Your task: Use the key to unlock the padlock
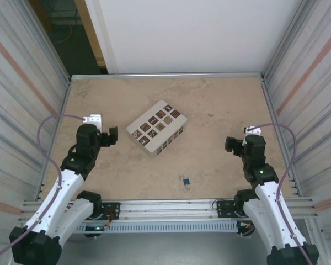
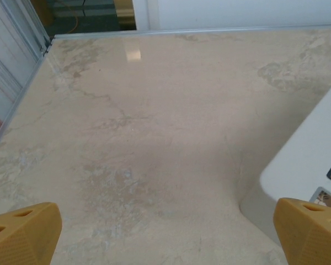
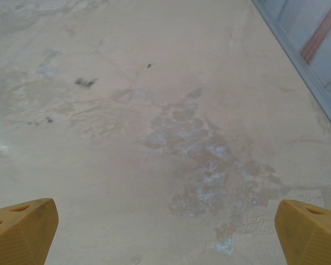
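The tiny blue padlock point(image 1: 186, 181) lies on the tabletop near the front edge, between the two arms. A slim dark sliver touching its upper left looks like the key point(image 1: 182, 178), but it is too small to make out. My left gripper point(image 1: 111, 135) hovers left of the white box and well away from the padlock. In the left wrist view it point(image 2: 165, 237) stands open, with bare table between its yellow fingertips point(image 2: 22, 234). My right gripper point(image 1: 230, 143) is at the right side, also far from the padlock. It point(image 3: 165, 234) is open over stained table.
A white box with brown square tiles point(image 1: 156, 128) sits left of the table's centre; its corner point(image 2: 314, 165) is close to my left gripper's right finger. Metal rails and corrugated walls point(image 1: 22, 110) border the beige table point(image 1: 220, 99) on both sides.
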